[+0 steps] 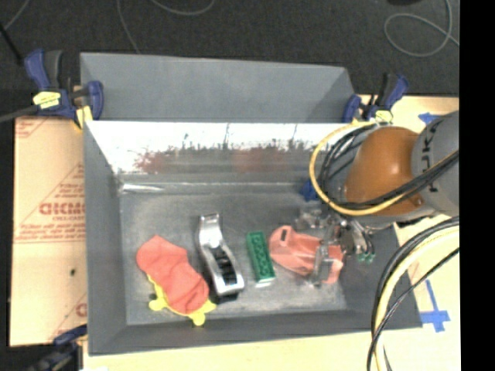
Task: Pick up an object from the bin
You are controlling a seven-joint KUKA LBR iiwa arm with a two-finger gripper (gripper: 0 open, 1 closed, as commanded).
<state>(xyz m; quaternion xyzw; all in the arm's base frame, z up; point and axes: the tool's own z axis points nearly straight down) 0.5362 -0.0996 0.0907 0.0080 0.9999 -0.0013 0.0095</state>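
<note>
at the right end of the grey metal bin (104, 230), gripper (329, 252) sits low on a salmon-pink moulded plastic piece (290, 247) beside a green studded block (261, 257), open or clamped can't tell, piece not lifted, so grasp and lift likely remain.

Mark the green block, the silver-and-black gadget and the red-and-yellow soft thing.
green block (261, 258): camera view, middle of its top.
silver-and-black gadget (223, 266): camera view, black middle part.
red-and-yellow soft thing (174, 273): camera view, red body.
</note>
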